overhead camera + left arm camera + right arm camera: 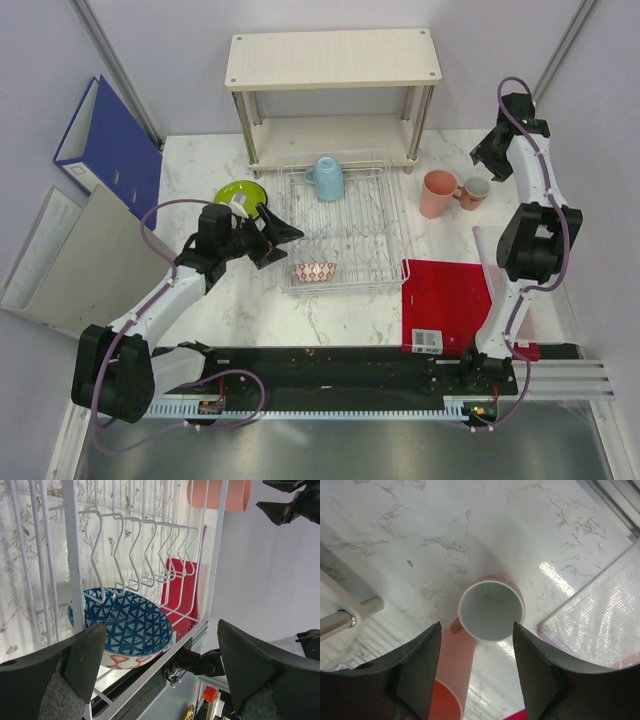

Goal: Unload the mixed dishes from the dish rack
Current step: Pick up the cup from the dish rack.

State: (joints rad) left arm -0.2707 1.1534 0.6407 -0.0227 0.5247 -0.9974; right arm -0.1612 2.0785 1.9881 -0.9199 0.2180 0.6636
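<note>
The silver wire dish rack [396, 215] stands mid-table and holds the light blue cup [327, 178] at its back and the small patterned bowl [314, 271] at its front left. My left gripper [282, 244] is open and empty at the rack's left side, its jaws spread wide short of the bowl [127, 625]. The lime-green plate [238, 194] lies on the table left of the rack. The pink cup [437, 193] and terracotta mug [475, 192] stand right of the rack. My right gripper [487, 160] is open above the mug [491, 611]. The dark red-black plate is not in view.
A beige two-tier shelf [333, 60] stands behind the rack. A flat red board [445, 300] and a clear mat [600, 615] lie at the front right. A blue binder [110, 145] and grey folder [85, 255] lean at the left.
</note>
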